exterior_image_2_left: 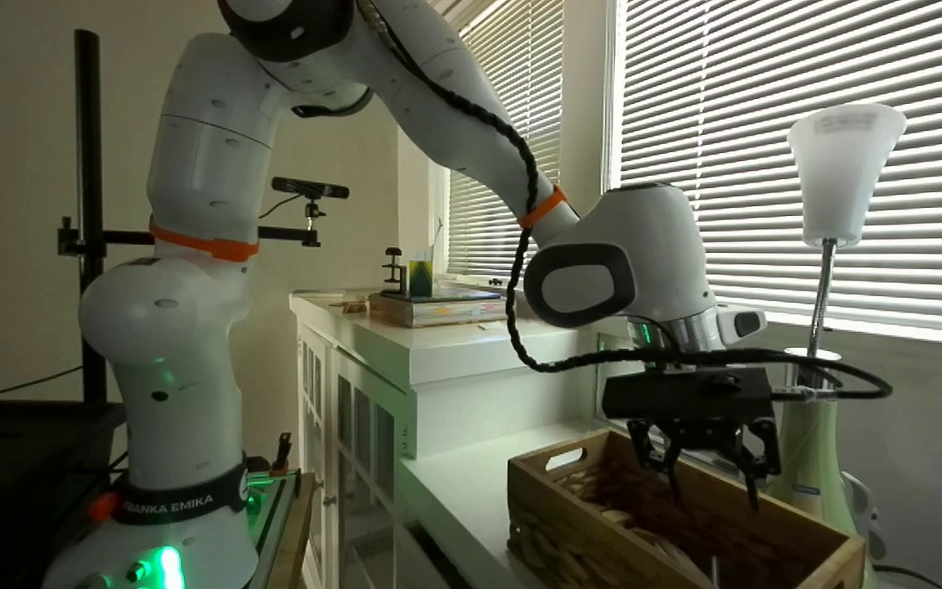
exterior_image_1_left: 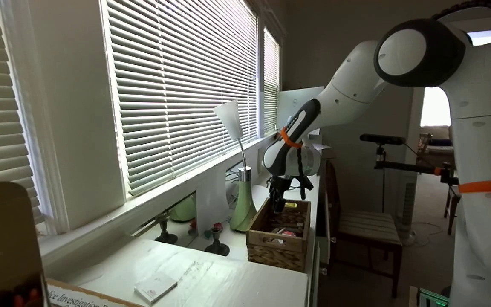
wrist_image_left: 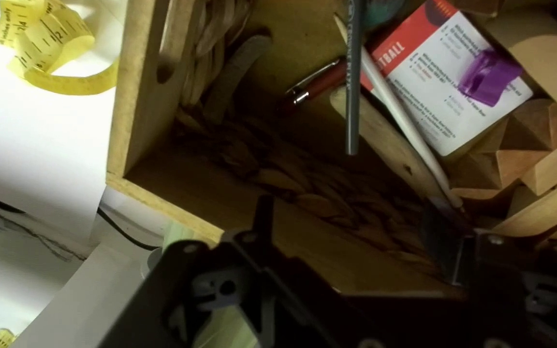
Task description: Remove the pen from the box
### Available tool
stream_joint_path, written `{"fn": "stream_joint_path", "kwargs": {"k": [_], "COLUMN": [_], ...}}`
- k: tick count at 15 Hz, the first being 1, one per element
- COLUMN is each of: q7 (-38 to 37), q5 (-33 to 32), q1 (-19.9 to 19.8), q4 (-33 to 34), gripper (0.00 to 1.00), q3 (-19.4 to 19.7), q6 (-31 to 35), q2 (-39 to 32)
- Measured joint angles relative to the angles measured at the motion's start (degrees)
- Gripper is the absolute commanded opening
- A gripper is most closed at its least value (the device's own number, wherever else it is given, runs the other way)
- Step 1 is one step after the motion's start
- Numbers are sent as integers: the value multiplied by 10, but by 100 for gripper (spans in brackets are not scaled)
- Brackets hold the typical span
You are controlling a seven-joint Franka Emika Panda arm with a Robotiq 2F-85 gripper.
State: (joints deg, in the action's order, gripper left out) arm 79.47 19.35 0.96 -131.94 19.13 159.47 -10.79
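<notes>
The brown wooden box (exterior_image_1_left: 276, 254) with woven sides stands on the white counter; it shows in both exterior views (exterior_image_2_left: 585, 528) and in the wrist view (wrist_image_left: 123, 130). In the wrist view a dark grey pen (wrist_image_left: 353, 87) sticks up toward the camera inside the box. A red pen (wrist_image_left: 319, 83) with a silver clip lies low in the box behind it. My gripper (wrist_image_left: 351, 217) is open and empty. In the exterior views the gripper (exterior_image_1_left: 276, 208) points down over the box, its fingertips (exterior_image_2_left: 714, 495) near the rim on the window side. Both pens lie apart from the fingers.
The box also holds a white stick (wrist_image_left: 404, 121), a red and white card (wrist_image_left: 438, 77), a purple piece (wrist_image_left: 489, 77) and wooden pieces (wrist_image_left: 525, 145). A green lamp (exterior_image_1_left: 244, 209) stands close beside the box. A yellow measuring tape (wrist_image_left: 56, 48) lies outside it.
</notes>
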Motion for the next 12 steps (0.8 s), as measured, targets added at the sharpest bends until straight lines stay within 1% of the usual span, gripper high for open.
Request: {"fn": "stream_joint_path", "kwargs": {"k": [2,5,6,7,9,10,11,12], "q7": [7,7,6,5,4,3,0,-3], "q5": [9,10,4,-1,-11,-17,-25,-32], "q1": [-6,-10,-26,-49,-88,-102,-113,-121], "q4": [13,29,33,36,43,46,49,51], "gripper": [69,61,66,67,61,59,52,48], "q3": [-7,-9,-24,-48,-85,-98,-108,-115], "q6": [-4,-25,-29,-32,-40,-42,-43,-44], "q2": [-18,-41,-47,-53,-64,-70,-76,-80]}}
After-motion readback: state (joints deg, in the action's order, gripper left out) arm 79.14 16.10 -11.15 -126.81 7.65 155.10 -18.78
